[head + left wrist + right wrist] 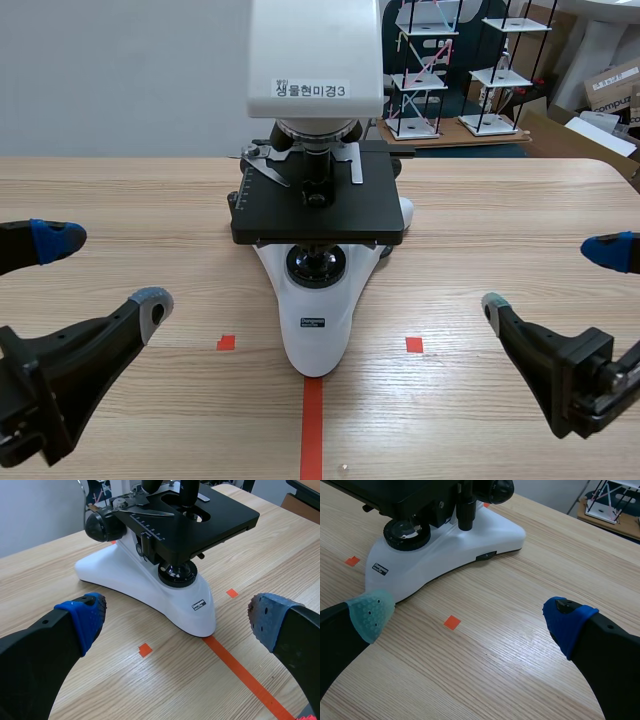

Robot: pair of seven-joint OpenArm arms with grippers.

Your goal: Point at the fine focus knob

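A white microscope (316,330) with a black stage (318,205) stands in the middle of the table. A black round focus knob (102,526) sticks out of its side in the left wrist view, well ahead of my left gripper (175,616). That gripper is open, low at the table's left (105,272), and holds nothing. In the right wrist view another black focus knob (498,488) shows on the other side, far ahead of my right gripper (467,617). My right gripper (552,278) is also open and apart from the microscope.
Orange-red tape marks (311,425) lie in front of the microscope base. Behind the table at the back right stand small white shelf models (420,80) and cardboard boxes (612,90). Bare wooden tabletop (480,230) lies on both sides of the microscope.
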